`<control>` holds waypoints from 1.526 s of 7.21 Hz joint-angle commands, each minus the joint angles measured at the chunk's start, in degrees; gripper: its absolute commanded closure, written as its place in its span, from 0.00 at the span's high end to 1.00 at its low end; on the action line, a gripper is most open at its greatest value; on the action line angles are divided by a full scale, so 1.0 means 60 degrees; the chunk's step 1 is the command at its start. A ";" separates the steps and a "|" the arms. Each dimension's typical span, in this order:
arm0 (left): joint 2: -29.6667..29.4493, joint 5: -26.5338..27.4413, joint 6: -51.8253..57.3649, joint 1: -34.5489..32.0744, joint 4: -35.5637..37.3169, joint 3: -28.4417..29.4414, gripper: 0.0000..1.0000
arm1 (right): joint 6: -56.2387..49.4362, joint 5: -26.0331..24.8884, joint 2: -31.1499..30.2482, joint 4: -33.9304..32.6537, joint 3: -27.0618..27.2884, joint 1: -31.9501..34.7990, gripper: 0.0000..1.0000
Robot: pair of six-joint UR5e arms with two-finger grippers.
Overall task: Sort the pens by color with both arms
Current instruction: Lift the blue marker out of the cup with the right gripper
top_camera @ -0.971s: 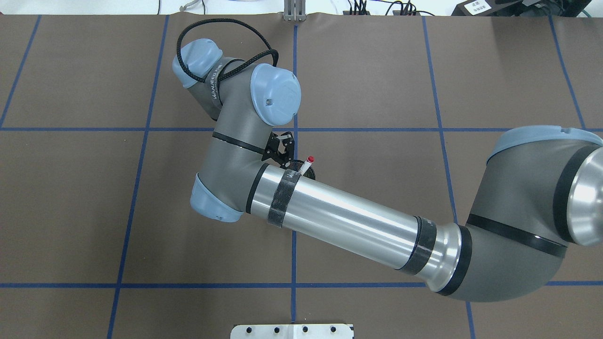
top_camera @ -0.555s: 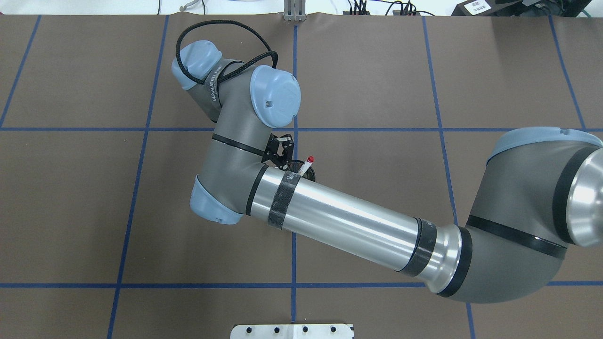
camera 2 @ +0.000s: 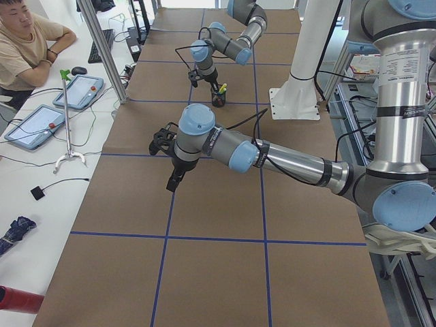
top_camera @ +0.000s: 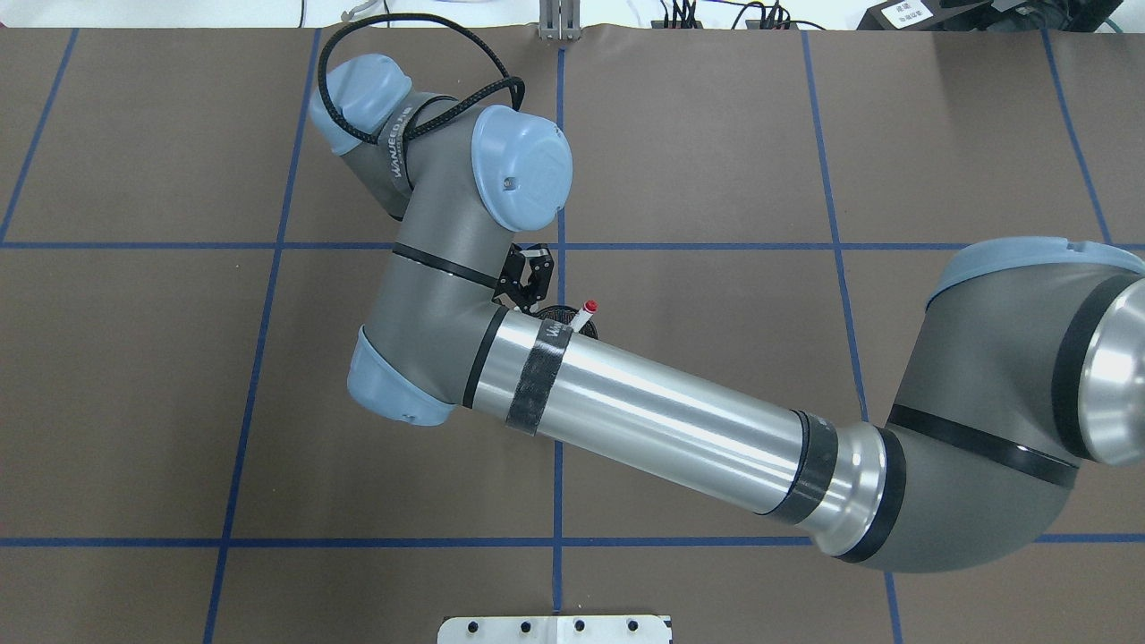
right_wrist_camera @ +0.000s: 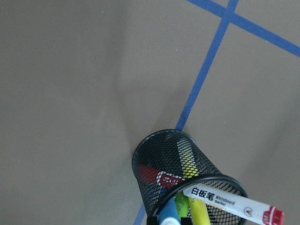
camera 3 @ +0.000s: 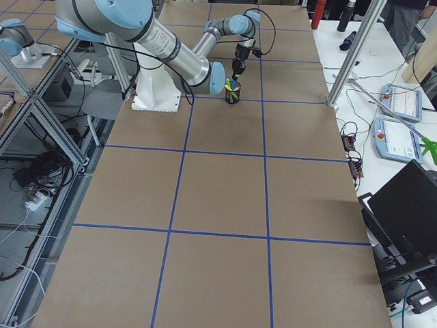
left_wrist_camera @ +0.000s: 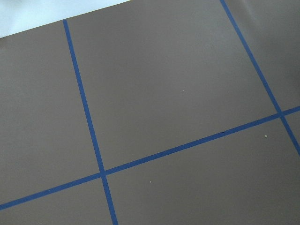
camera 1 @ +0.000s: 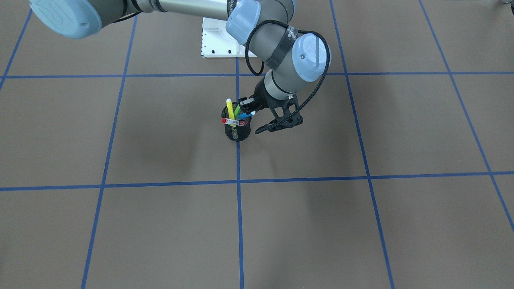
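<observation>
A black mesh cup (camera 1: 237, 132) stands on a blue tape line at mid-table and holds the pens upright: yellow (camera 1: 230, 107), green (camera 1: 237, 109), blue (camera 1: 243, 115) and a white one with a red cap (camera 1: 231, 121). My right gripper (camera 1: 251, 118) is nearly closed just beside the cup's rim, one finger near the pen tips, holding the blue pen. The right wrist view looks down on the cup (right_wrist_camera: 159, 159) and the white pen (right_wrist_camera: 234, 202). The overhead view shows the white pen's red-capped end and part of the cup past my right forearm. My left gripper (camera 2: 169, 170) hovers over bare table; I cannot tell its state.
The white pedestal base (camera 1: 217, 40) sits at the robot's edge of the table. Brown table paper with a blue tape grid (left_wrist_camera: 101, 173) surrounds the cup. A person (camera 2: 27, 41) sits at a side bench with tablets, beyond an aluminium post (camera 2: 102, 51).
My right wrist and gripper have risen slightly beside the cup. The pens and cup stay where they were.
</observation>
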 commanded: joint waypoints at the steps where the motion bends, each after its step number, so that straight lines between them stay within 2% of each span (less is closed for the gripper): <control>1: 0.0003 -0.0015 -0.0005 0.0005 0.0000 0.0000 1.00 | 0.0040 -0.0040 -0.0001 -0.0701 0.1382 0.0554 0.00; 3: 0.0003 -0.0030 -0.0005 0.0005 0.0000 0.0000 1.00 | 0.0070 -0.0229 0.0042 -0.0689 0.2306 0.1345 0.00; 5: 0.0003 -0.0030 -0.0020 0.0019 0.0000 0.0000 1.00 | 0.0172 -0.0813 -0.0088 -0.0166 0.2589 0.2092 0.00; 6: 0.0003 -0.0030 -0.0020 0.0092 0.0014 0.0014 1.00 | 0.0825 -0.1542 -0.0945 0.1550 0.2575 0.2183 0.00; 7: 0.0003 -0.0030 -0.0034 0.0136 0.0000 0.0043 1.00 | 0.1078 -0.2100 -0.2172 0.3844 0.2531 0.2270 0.00; 8: 0.0003 -0.0030 -0.0064 0.0151 0.0000 0.0058 1.00 | 0.1080 -0.2468 -0.2924 0.5143 0.2516 0.2402 0.00; 9: 0.0003 -0.0030 -0.0078 0.0195 0.0000 0.0058 1.00 | 0.1226 -0.3473 -0.3221 0.5620 0.2516 0.2403 0.00; 10: 0.0003 -0.0015 -0.0079 0.0253 0.0000 0.0058 1.00 | 0.1648 -0.4005 -0.3601 0.6248 0.2501 0.2403 0.00; 11: 0.0003 -0.0015 -0.0093 0.0297 0.0000 0.0058 1.00 | 0.1884 -0.4880 -0.4243 0.7357 0.2487 0.2360 0.00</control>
